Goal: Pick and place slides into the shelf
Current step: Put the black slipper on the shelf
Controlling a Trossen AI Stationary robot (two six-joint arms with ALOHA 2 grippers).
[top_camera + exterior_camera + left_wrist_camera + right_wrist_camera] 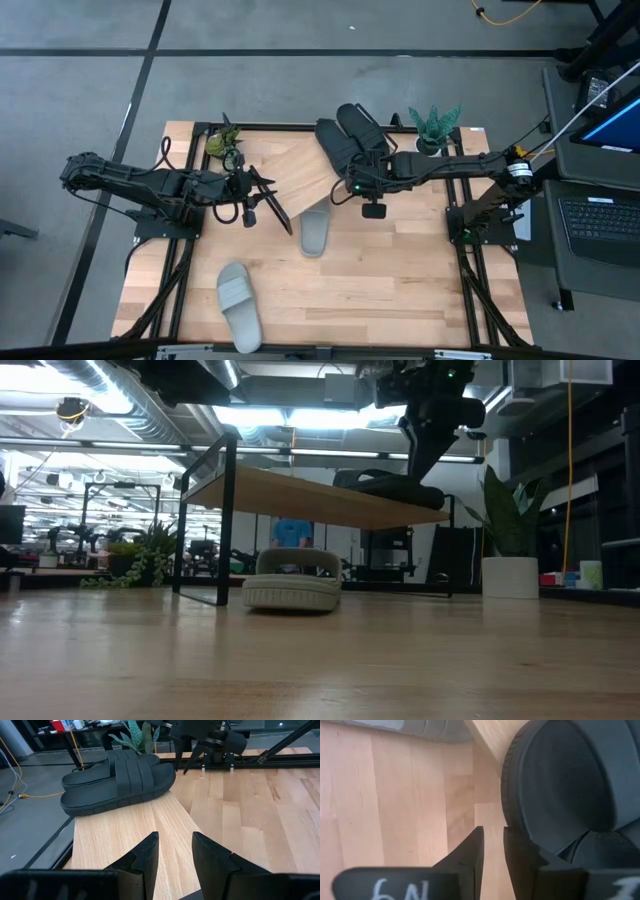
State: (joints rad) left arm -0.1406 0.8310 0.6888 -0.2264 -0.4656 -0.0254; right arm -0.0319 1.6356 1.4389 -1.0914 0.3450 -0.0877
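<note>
A grey concrete floor surrounds the light wooden desk [400, 290], with a small potted plant [434, 126] at its far edge and an open workshop visible behind in the low view. The shelf [300, 165], a tilted light wood board on a thin black wire frame, stands at the far middle of the desk. 2 matte black slide sandals [348, 135] already lie side by side at its right end. 1 light grey slide sandal [314, 232] lies half under the shelf's near edge, and a second light grey slide sandal [239, 306] lies well apart, near the front of the desk.

The right gripper [492, 852] hangs just beside the toe end of the black pair, its fingers narrowly parted and holding nothing. The left gripper [175, 852] waits over the shelf's left part, fingers likewise narrow and empty.

2 of 4 slides seem placed. The step in hand looks like going for a grey slide. To do it well, the arm should clear the black pair without nudging it, spread its fingers wider, and take the grey slide by the strap, drawing it out from under the board before lifting.
</note>
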